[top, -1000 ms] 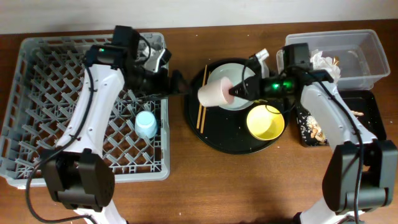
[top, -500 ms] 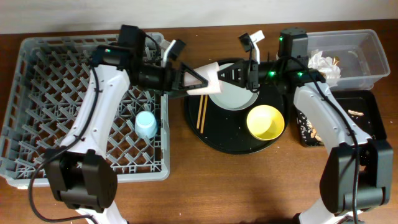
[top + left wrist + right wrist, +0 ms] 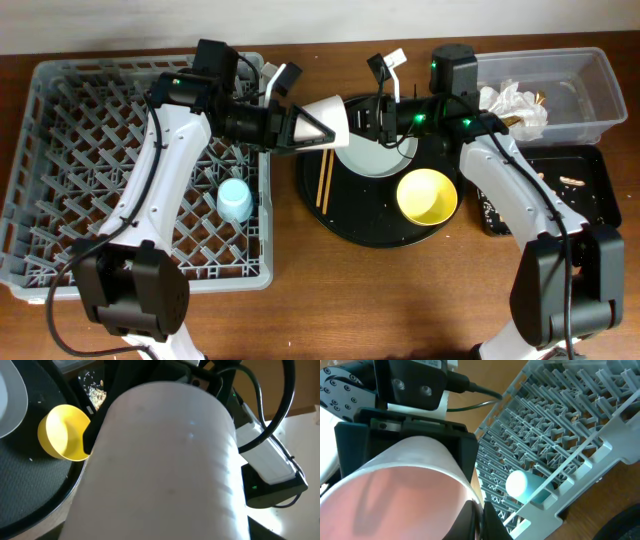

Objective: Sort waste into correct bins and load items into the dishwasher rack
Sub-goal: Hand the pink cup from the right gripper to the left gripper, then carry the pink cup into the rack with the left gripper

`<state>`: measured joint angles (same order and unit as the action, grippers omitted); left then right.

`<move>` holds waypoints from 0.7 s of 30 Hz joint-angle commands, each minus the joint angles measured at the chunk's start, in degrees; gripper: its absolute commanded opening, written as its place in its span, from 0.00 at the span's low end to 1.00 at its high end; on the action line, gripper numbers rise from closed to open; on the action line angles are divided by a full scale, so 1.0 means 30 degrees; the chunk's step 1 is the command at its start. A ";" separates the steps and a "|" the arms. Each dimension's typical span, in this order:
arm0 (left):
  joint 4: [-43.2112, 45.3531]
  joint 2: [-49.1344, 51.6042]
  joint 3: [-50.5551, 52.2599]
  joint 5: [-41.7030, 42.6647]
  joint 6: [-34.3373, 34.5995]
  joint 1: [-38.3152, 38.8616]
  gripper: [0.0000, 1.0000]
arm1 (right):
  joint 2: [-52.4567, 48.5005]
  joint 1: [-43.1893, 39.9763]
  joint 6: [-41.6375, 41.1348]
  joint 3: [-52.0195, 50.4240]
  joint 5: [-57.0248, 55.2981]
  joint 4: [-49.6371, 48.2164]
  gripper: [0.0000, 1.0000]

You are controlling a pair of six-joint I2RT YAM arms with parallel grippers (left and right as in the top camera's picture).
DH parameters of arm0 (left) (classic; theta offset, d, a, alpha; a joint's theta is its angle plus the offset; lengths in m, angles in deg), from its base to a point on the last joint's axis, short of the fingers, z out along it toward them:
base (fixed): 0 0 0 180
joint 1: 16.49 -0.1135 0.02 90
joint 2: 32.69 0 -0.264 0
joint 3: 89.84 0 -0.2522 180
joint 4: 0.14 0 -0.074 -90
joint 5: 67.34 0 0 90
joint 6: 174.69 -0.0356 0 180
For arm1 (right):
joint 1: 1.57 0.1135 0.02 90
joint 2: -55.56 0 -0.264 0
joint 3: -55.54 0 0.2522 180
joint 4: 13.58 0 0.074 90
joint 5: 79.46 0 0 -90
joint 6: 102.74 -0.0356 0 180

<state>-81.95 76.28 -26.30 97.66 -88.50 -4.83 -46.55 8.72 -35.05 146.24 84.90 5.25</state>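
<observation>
1. the cup looks small, light and stiff, with smooth walls that are probably slippery. it is unlikely to break, though a thin wall could flex or squirt out under a hard squeeze.
2. the best hold, i judge, is across the body near the base, wall to wall, where it is narrowest and stiffest. a pinch on the rim will carry it but lets it swing.
3. the cup lies on its side in the air, off the bench, between the two sets of fingers, with its base toward the left ones and its mouth toward the right ones.
4. the right fingers are pressed together on the rim, pinching the wall, apparently one inside the mouth and one outside.
5. the left fingers are spread, one on each side of the body, and the cup fills the gap between them. i cannot tell whether they press on it yet.
6. the rack lies below and behind the left fingers, with a blue cup in it near that edge.
</observation>
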 commanded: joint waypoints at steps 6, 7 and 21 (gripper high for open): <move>0.0255 -0.0189 -0.0321 0.0743 -0.0335 -0.1683 0.78 | 0.0415 0.0444 0.0109 0.0233 -0.0816 0.0029 0.04; 0.0255 -0.0189 -0.0321 0.0736 -0.0335 -0.1705 0.78 | 0.0415 0.0444 0.0109 0.0226 -0.0903 0.0036 0.04; 0.0597 -0.0189 -0.0321 0.0721 -0.0335 -0.1690 0.50 | 0.0415 0.0459 0.0124 0.0204 -0.1013 0.0233 0.35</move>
<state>-80.66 76.28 -26.30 99.15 -88.79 -9.51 -46.48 10.01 -35.03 146.22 82.65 5.97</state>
